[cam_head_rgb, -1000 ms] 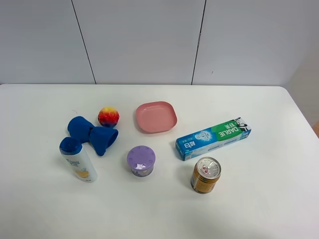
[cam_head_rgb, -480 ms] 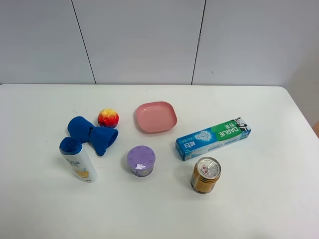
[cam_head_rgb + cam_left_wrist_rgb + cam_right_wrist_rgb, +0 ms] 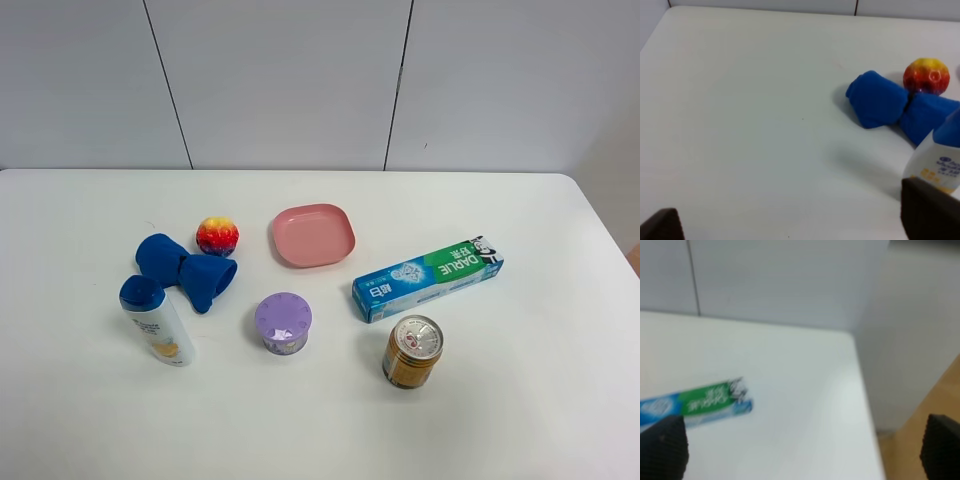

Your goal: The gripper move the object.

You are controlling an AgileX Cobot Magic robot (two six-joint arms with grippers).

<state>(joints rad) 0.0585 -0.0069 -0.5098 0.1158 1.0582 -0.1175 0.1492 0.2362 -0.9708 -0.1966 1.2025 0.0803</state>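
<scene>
The object, a small bumpy ball [image 3: 217,237] in red, yellow and orange, sits on the white table [image 3: 520,400] left of centre, touching a blue cloth [image 3: 186,270]. It also shows in the left wrist view [image 3: 926,76], behind the cloth [image 3: 880,100]. No arm or gripper shows in the exterior high view. My left gripper [image 3: 795,222] is open and empty, with only its dark fingertips [image 3: 929,212] in view, well short of the ball. My right gripper [image 3: 800,447] is open and empty, near the table's right edge.
A pink dish [image 3: 313,235] lies right of the ball. A purple lidded tub [image 3: 283,322], a can [image 3: 412,351], a toothpaste box [image 3: 427,278] and a blue-capped white bottle [image 3: 157,320] stand around. The box [image 3: 695,402] and bottle [image 3: 935,160] show in the wrist views.
</scene>
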